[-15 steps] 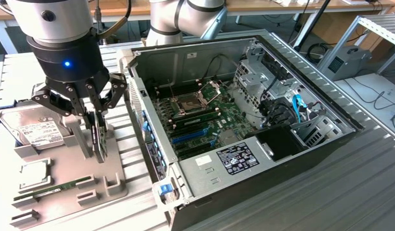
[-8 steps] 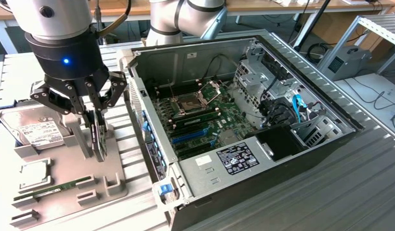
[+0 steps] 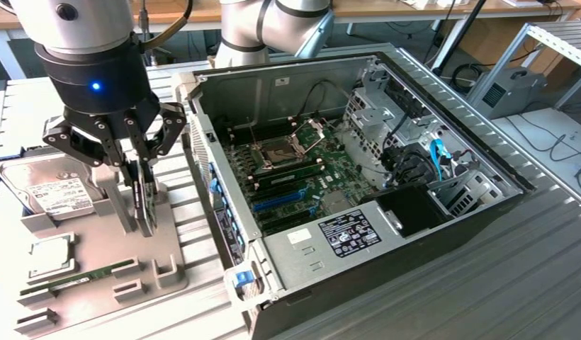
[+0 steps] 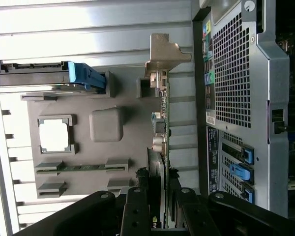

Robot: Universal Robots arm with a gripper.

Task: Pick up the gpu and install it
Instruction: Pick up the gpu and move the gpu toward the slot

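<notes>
- The hand [image 3: 137, 168] hangs at about nine o'clock in the exterior view, its fingers closed on the gpu [image 3: 145, 209] — one on each face of the card.
- The gpu stands upright on its long edge over the grey tray [image 3: 101, 244]; I cannot tell whether its lower edge touches the tray.
- In the wrist view the gpu [image 4: 162, 125] shows edge-on, with its silver bracket [image 4: 165, 51] at the end far from the hand [image 4: 159, 199].
- On the tray, a hard drive [image 3: 56, 193] lies at nine o'clock of the card and a RAM stick [image 3: 78, 278] at seven o'clock.
- The open computer case [image 3: 271, 88] lies on the bench [image 3: 499, 283] at three o'clock of the card, just beside the tray — its motherboard [image 3: 305, 180] faces up.
</notes>
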